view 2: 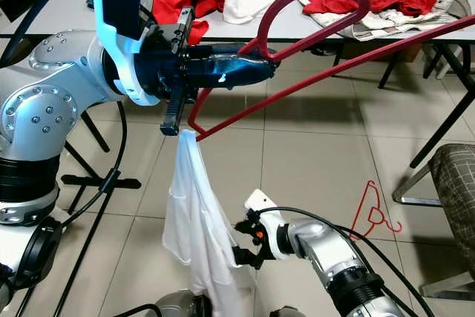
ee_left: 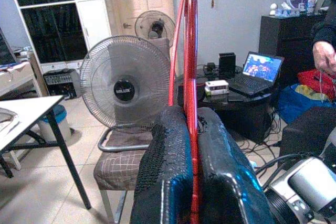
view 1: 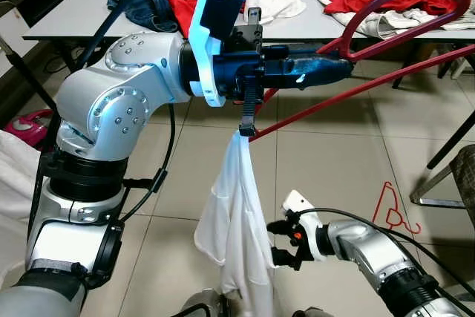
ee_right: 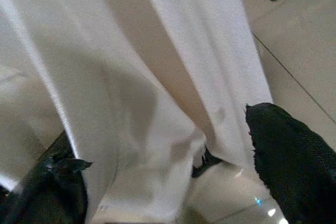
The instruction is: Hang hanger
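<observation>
Left gripper (view 1: 345, 68) clamps dark red plastic hanger (view 1: 415, 5) at 1 o'clock before grey table edge (view 1: 312, 35); white cloth garment (view 1: 234, 235) hangs off its lower corner. Right gripper (view 1: 278, 241), fingers wide, straddles garment at 6 o'clock. Bare tile floor (view 1: 334, 161) between. Fan (ee_left: 125, 85) hub lettering readable.

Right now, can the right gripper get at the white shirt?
Probably yes: the right gripper is open, its fingers flanking the white shirt that hangs off the red hanger, with nothing between.

Tiled floor (view 1: 334, 176) — grey table (view 1: 111, 5), standing fan (ee_left: 125, 82) beyond.
</observation>
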